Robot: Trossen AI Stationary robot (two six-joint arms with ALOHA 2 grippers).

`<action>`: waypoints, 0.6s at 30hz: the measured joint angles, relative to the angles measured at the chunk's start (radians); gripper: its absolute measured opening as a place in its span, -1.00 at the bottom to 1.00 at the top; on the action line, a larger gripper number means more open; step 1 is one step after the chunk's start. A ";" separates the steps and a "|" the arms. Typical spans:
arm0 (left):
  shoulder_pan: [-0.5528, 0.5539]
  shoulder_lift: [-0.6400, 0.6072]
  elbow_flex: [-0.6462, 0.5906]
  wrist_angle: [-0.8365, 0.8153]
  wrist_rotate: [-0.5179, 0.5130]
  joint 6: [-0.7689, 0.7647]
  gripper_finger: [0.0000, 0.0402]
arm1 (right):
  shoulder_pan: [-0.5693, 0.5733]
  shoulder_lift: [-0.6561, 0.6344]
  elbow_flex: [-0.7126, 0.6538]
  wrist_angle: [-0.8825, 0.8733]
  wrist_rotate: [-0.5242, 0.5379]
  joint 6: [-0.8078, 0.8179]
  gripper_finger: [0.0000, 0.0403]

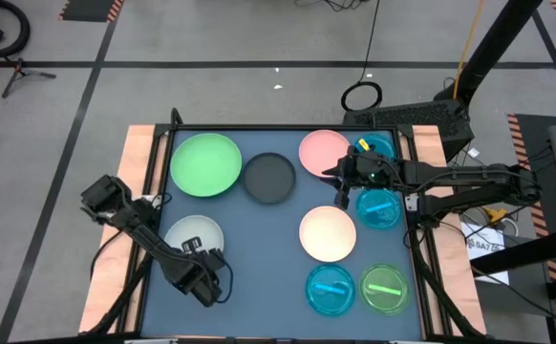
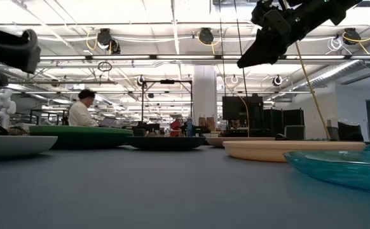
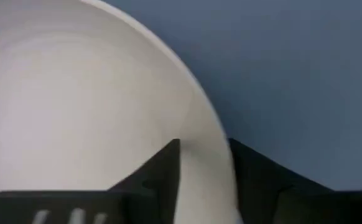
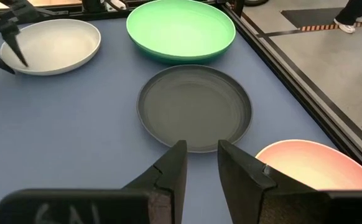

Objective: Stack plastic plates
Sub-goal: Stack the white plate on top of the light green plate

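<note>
The left gripper (image 3: 203,168), fingers spread astride the rim of the white plate (image 1: 194,236) at the table's near left, readies a pinch; light, stiff, slippery plastic seems best gripped at its edge.

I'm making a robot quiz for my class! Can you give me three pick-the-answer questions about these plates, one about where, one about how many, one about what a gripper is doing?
1. What lies right next to the big light green plate?
A. the dark grey plate
B. the lime plate
C. the cream plate

2. How many translucent blue plates are on the table?
A. one
B. three
C. five

3. What is the left gripper doing?
A. hanging high up
B. straddling the white plate's rim
C. holding the pink plate

Answers:
1 A: they sit side by side at the far edge.
2 B: the high view shows three.
3 B: the left wrist view shows one finger on each side of the rim.
</note>
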 joint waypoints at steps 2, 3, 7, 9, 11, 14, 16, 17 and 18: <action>-0.001 -0.011 0.000 0.001 0.011 0.008 -0.55 | 0.000 0.000 0.000 0.000 0.000 -0.001 -0.57; -0.002 -0.016 0.000 0.000 0.014 0.009 -0.64 | 0.000 0.000 0.000 0.000 0.000 -0.002 -0.57; -0.002 -0.041 0.024 -0.018 0.012 0.052 -0.92 | 0.000 0.000 0.000 0.000 0.000 -0.002 -0.57; 0.008 -0.047 0.057 -0.018 0.011 0.101 -0.94 | 0.000 0.000 0.000 0.000 0.000 -0.002 -0.57; 0.023 -0.048 0.113 -0.017 0.013 0.169 -0.94 | 0.000 0.000 0.000 0.000 0.000 -0.002 -0.57; 0.047 -0.048 0.210 -0.062 0.016 0.268 -0.94 | 0.000 0.000 0.000 0.000 0.000 -0.002 -0.57; 0.066 -0.048 0.267 -0.117 0.001 0.307 -0.94 | 0.000 0.000 0.000 0.000 0.000 -0.002 -0.57; 0.076 -0.048 0.294 -0.144 -0.012 0.321 -0.94 | 0.000 0.000 0.000 0.000 0.000 -0.001 -0.57; 0.084 -0.048 0.319 -0.178 -0.032 0.338 -0.94 | 0.000 0.000 0.000 0.000 0.000 -0.001 -0.57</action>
